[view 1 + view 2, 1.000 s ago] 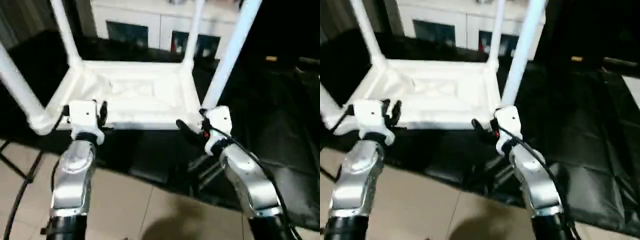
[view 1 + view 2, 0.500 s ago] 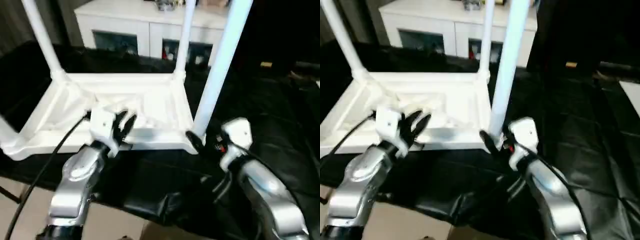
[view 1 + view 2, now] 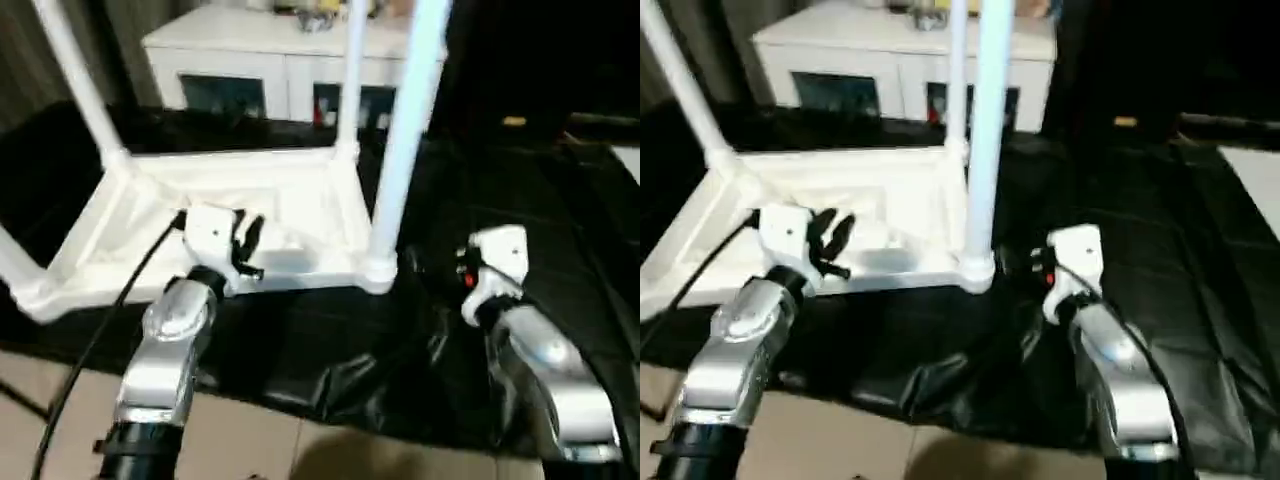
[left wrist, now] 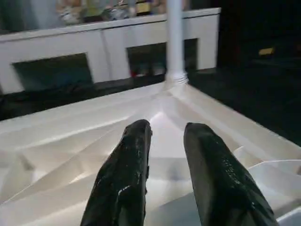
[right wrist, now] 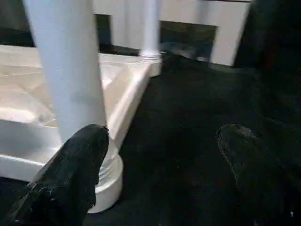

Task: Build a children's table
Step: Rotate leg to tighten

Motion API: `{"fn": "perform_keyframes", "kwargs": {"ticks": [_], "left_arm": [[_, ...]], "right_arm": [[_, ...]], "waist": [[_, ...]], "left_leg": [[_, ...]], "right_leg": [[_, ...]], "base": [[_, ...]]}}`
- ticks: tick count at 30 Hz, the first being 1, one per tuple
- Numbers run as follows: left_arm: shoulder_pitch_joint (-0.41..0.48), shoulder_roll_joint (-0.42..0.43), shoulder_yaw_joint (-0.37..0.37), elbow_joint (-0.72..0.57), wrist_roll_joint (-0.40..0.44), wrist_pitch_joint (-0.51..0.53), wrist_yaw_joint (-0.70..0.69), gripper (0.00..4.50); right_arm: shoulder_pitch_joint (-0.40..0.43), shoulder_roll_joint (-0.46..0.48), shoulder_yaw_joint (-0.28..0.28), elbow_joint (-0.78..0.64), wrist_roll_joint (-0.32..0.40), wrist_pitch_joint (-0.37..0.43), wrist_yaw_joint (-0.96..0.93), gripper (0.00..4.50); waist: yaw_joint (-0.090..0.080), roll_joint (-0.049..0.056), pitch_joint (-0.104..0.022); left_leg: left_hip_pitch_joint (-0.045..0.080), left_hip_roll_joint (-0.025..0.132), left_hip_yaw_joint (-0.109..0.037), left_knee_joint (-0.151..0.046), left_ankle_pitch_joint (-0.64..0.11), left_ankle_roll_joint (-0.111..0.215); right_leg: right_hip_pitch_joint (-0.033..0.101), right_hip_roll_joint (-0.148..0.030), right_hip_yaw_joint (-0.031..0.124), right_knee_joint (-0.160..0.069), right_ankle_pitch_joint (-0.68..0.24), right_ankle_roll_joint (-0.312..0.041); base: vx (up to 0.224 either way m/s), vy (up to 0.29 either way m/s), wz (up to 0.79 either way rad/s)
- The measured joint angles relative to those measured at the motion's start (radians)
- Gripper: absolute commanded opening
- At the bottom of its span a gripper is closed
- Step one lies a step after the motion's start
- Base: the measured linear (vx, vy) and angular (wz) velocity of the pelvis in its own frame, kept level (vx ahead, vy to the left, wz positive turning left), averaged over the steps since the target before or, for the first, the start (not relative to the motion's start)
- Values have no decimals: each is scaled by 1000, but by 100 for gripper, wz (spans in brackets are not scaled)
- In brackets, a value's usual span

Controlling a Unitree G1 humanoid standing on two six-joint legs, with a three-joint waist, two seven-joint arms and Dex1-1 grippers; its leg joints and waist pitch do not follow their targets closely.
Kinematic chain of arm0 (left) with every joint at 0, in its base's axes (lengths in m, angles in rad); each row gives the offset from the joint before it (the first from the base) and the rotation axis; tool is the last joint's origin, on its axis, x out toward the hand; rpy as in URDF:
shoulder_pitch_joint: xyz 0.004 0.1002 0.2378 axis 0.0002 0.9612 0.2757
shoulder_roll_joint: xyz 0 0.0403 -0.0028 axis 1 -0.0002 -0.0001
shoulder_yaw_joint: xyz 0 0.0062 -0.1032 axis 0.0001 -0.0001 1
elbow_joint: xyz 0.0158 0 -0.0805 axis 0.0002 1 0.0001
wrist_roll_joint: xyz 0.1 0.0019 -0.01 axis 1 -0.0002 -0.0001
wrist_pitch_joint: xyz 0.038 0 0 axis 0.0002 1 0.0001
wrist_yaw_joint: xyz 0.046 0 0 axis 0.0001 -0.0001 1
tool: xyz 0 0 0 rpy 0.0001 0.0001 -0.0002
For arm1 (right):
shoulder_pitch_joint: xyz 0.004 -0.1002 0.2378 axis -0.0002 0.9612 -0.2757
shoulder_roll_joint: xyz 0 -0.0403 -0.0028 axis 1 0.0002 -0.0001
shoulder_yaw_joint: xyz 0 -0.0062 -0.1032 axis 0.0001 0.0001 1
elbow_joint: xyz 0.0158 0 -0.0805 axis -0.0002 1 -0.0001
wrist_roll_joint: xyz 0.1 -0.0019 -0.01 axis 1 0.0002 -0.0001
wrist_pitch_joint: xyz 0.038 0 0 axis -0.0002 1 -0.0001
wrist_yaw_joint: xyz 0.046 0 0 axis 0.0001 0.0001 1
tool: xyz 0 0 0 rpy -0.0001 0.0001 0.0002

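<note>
Centre frame, I see the upturned tabletop (image 3: 300, 200) with legs up, left gripper (image 3: 248, 243) narrowly parted over its near rim, right gripper (image 5: 160, 165) spread wide beside the near leg (image 3: 400, 150).

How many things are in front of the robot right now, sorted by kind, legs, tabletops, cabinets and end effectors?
Legs standing up from the tabletop: 4
Tabletop, upside down: 1
White cabinet behind: 1
End effectors: 2, left end effector and right end effector
Total: 8
</note>
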Motion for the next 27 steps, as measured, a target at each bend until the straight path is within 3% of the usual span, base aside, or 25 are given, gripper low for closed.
{"fn": "perform_keyframes", "kwargs": {"ticks": [1, 3, 4, 5, 6, 8, 9, 10, 11, 13, 15, 17, 19, 21, 22, 23, 24, 25, 26, 27], "left_arm": [[0, -2, 0, 1, 5, 0, 10, 145], [-1, 0, 4, 7, 18, 0, 34, 145], [-1, 2, 4, 9, 24, 1, 42, 145], [-1, 3, 5, 10, 32, 2, 49, 145], [-1, 6, 4, 10, 37, 3, 53, 145], [-1, 6, 16, 9, 39, 8, 70, 145], [-1, 6, 16, 9, 40, 15, 74, 145], [-1, 6, 16, 9, 43, 18, 76, 145], [-2, 6, 20, 8, 37, 16, 75, 145], [-2, -1, 21, 9, 37, 16, 76, 145], [-10, -11, 5, 9, 18, 15, 64, 145], [-15, -5, 14, 7, -2, 14, 52, 145], [-15, -1, 20, 6, -6, 15, 47, 145], [-15, 0, 27, 6, -11, 18, 43, 145], [-15, 1, 30, 5, -12, 19, 40, 145], [-18, 6, 29, 4, -13, 21, 37, 145], [-22, 4, 25, 2, -14, 21, 34, 145], [-21, 2, 23, -8, -16, 20, 29, 145], [-2, -3, 19, -7, -20, 23, 25, 145], [7, -4, 12, -7, -23, 27, 25, 145]], "right_arm": [[-11, 2, 5, 13, -4, 3, 2, 418], [-18, 6, 39, 15, -6, 3, 11, 418], [-19, 12, 50, 15, -6, 3, 14, 418], [-20, 15, 59, 16, -6, 3, 17, 418], [-23, 15, 65, 16, -6, 3, 24, 418], [-33, 14, 68, 16, -6, 3, 27, 418], [-36, 14, 68, 18, -6, 3, 27, 418], [-39, 14, 68, 21, -6, 3, 27, 418], [-41, 13, 68, 22, -6, 2, 24, 418], [-40, 4, 61, 32, -7, 2, 21, 418], [-34, -3, 42, 40, -7, 2, 11, 418], [-34, 7, 36, 42, 1, 4, 12, 418], [-34, 16, 37, 42, 9, 10, 14, 418], [-36, 16, 45, 42, 11, 12, 23, 418], [-37, 16, 47, 42, 11, 12, 24, 418], [-37, 17, 46, 41, 11, 12, 24, 418], [-33, 11, 41, 42, 9, 12, 21, 418], [-41, 7, 42, 44, 6, 11, 19, 418], [-47, 6, 44, 51, 5, 11, 17, 418], [-47, 6, 43, 52, 4, 10, 15, 418]], "waist": [[-14, 0, -1], [-45, 2, -2], [-50, 1, -2], [-54, 2, -2], [-57, 2, -2], [-61, -2, -6], [-62, -5, -7], [-62, -9, -9], [-61, -18, -13], [-46, -22, -12], [-24, -23, -10], [-22, -18, -9], [-30, -17, -3], [-43, -3, 13], [-51, 5, 18], [-48, 7, 29], [-37, -8, 25], [-25, -43, 13], [-17, -44, 17], [-10, -32, 19]], "left_leg": [[-2, -8, 4, -4, 4, -5], [-16, -11, 7, -9, 7, 3], [-22, -11, 5, -9, 8, 6], [-25, -11, 2, -9, 11, 3], [-27, -10, 1, -11, 14, 0], [-37, -9, -1, -29, 32, 11], [-40, -9, -1, -40, 44, 16], [-46, -9, 0, -46, 56, 17], [-59, -10, 4, -45, 65, 13], [-71, -6, 5, -49, 70, 25], [-69, 2, 8, -59, 71, 20], [-61, 19, 9, -62, 80, -13], [-49, 21, 7, -64, 71, -27], [-23, 29, 1, -65, 55, -39], [-14, 35, 0, -70, 50, -40], [-9, 35, 14, -78, 49, -40], [-6, 35, 41, -78, 50, -40], [-1, 33, 72, -70, 50, -39], [-6, 37, 60, -9, 1, -32], [-28, 19, 9, 83, -9, -12]], "right_leg": [[-1, -9, -4, -9, 1, -2], [-9, -12, -27, -24, 0, -80], [-8, -14, -41, -25, 2, -108], [-2, -11, -72, -15, 6, -113], [7, -6, -87, 1, 5, -112], [5, 11, -115, 53, -19, -76], [5, 12, -115, 64, -30, -73], [8, 8, -110, 58, -40, -72], [9, -4, -104, 29, -64, -50], [-2, -6, -116, 32, -50, -42], [-12, -6, -121, 32, -42, -42], [-9, -6, -141, 25, -37, -45], [1, -7, -146, 15, -38, -45], [33, -9, -174, -15, -40, -45], [54, -10, -186, -18, -57, -47], [65, -16, -189, 60, -109, -66], [86, -25, -178, 96, -132, -71], [106, -27, -140, 104, -175, -43], [104, -26, -134, 102, -190, -48], [123, -20, -133, 97, -190, -48]], "base": [[-38, 201, -1], [-26, 187, 3], [-38, 183, 4], [-32, 129, 2], [-32, 129, 2], [-26, -7, 0], [-52, -14, 0], [-78, -61, 0], [-86, -113, -6], [-93, -124, -8], [-107, -111, -18], [-89, -42, -19], [-75, -1, -17], [-57, 32, -13], [-61, 43, -11], [-68, 15, 3], [-68, 15, 3], [30, -78, 3], [121, -91, -4], [121, -91, -4]]}}
